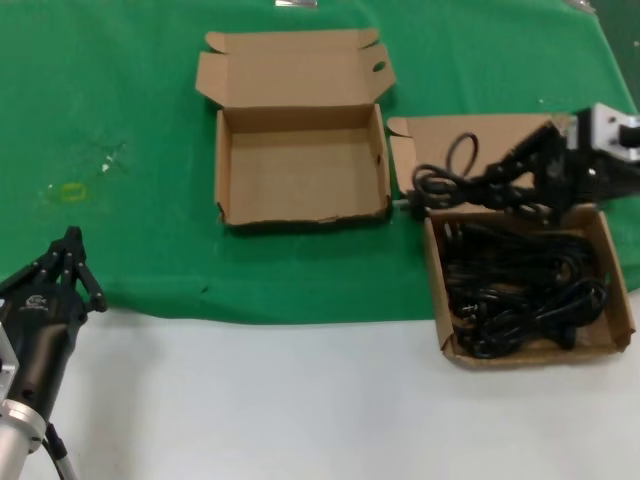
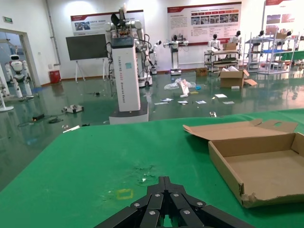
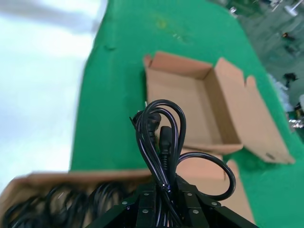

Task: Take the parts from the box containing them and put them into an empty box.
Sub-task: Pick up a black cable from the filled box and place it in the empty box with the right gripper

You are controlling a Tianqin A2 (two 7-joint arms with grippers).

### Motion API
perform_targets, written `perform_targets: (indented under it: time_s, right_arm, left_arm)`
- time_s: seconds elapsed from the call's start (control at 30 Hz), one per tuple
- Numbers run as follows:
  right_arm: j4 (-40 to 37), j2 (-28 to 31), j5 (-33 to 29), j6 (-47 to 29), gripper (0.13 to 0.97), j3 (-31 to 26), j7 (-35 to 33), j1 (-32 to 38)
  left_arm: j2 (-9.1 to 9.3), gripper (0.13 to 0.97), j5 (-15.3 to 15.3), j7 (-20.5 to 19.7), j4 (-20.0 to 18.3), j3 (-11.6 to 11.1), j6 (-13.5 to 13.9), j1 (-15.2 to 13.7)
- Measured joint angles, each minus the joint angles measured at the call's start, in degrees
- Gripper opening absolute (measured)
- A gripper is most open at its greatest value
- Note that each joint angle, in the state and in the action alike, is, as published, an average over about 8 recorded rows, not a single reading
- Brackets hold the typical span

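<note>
My right gripper [image 1: 522, 165] is shut on a looped black power cord [image 1: 455, 180] and holds it in the air over the lid of the full box [image 1: 623, 330], at the right. In the right wrist view the cord [image 3: 161, 137] loops out from between the jaws. Several more black cords [image 1: 520, 285] lie piled in that box's tray. The empty box [image 1: 300, 215] stands open at the middle back, to the left of the held cord; it also shows in the right wrist view [image 3: 190, 102] and the left wrist view [image 2: 270, 171]. My left gripper [image 1: 72, 250] is shut and parked at the front left.
A green mat [image 1: 120, 120] covers the back of the table, with white surface [image 1: 260, 400] at the front. A small yellow mark [image 1: 72, 190] lies on the mat at the left.
</note>
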Motion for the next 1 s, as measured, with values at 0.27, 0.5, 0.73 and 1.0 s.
perform_targets:
  time_s: [0.27,0.5,0.73,1.0]
  right_arm:
    - [-7.69,-8.97,-0.76,5.31,0.215,-1.19,-2.34,3.12]
    - [-17.49,-18.01,-1.2,9.49,0.215,-2.62,-8.36,6.61]
    - [-28.23,-26.25,-0.85,13.09,0.214,-2.97,-15.14,10.31]
    - [-43.66,-34.15,1.03,17.77,0.214,-0.92,-24.65,15.48]
  left_arm:
    - [0.0,0.144,0.0,0.0,0.0,0.0,0.0,0.0]
    - [0.0,0.144,0.0,0.0,0.0,0.0,0.0,0.0]
    - [0.0,0.144,0.0,0.0,0.0,0.0,0.0,0.0]
    - [0.0,0.144,0.0,0.0,0.0,0.0,0.0,0.0]
